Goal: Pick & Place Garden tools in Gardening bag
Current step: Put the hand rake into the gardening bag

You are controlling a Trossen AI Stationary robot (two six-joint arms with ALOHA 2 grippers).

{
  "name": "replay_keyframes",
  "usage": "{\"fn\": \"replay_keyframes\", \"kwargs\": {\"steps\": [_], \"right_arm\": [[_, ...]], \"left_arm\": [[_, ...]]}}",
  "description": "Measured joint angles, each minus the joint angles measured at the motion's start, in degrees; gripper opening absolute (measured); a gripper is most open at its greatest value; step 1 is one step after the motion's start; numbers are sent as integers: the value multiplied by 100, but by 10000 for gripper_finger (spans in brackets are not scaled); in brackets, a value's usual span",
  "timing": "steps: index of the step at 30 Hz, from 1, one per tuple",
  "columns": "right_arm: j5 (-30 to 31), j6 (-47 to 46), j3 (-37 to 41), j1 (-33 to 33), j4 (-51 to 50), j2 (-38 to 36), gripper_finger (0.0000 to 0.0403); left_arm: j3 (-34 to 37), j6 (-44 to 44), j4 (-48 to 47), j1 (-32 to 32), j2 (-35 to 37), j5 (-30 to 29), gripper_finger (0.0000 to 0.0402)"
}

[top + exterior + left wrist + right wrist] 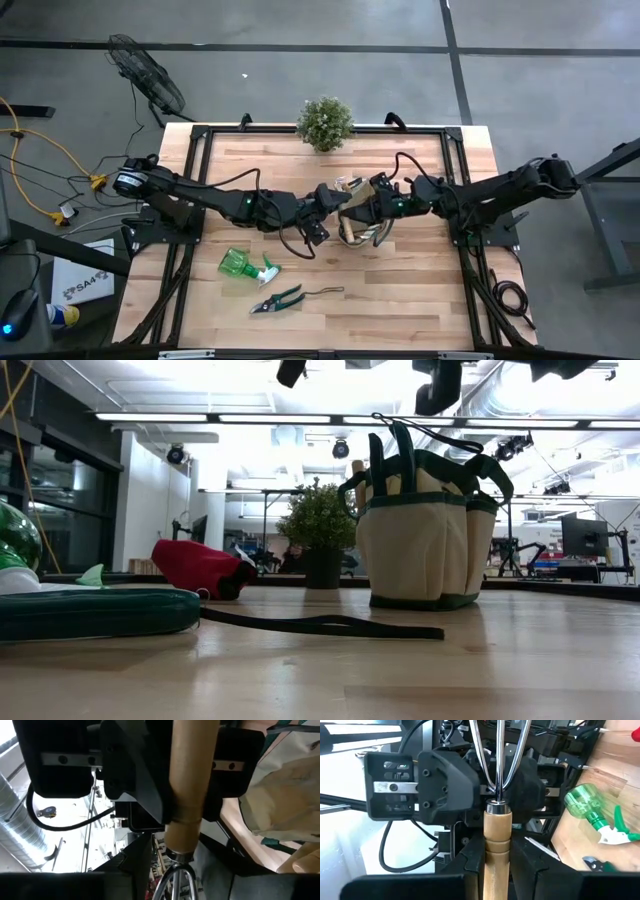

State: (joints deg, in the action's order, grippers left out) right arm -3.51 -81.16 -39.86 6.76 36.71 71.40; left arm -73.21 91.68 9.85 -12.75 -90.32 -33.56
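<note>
A small rake with a wooden handle (497, 855) and metal prongs (497, 755) is held level, high above the table, between my two grippers. My left gripper (330, 205) and my right gripper (365, 207) face each other, the right shut on the rake, the left still closing around it. The tan gardening bag (420, 530) with dark green trim stands on its base below them, with tool handles (380, 460) sticking out of it. A green spray bottle (240, 265) and green-handled pruners (280, 298) lie on the table toward the near left. A red glove (200, 568) lies farther back. My left gripper is closing on the rake between its two fingers at the handle's prong end, beside the metal collar (182, 837). The fingers come level from the table's left and lie across the rake, which is lifted clear. My right gripper pinches the wooden handle (497, 865) between its two fingers, farther toward its free end than the left gripper. The fingers come level from the table's right and lie across the handle. The rake lies level, its prongs toward the table's far edge.
A bushy potted plant (325, 122) stands at the middle of the table's far edge. Black frame rails (200, 160) run along the table's sides. Bare wood (400, 290) lies at the near right.
</note>
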Motion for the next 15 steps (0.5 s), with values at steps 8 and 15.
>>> {"fn": "replay_keyframes", "kwargs": {"steps": [8,15], "right_arm": [[37,29,0,-2,-5,0,50],[54,80,0,-2,-15,0,54]], "left_arm": [[0,0,-83,0,0,-3,61],[0,-97,-104,0,0,-2,56]]}}
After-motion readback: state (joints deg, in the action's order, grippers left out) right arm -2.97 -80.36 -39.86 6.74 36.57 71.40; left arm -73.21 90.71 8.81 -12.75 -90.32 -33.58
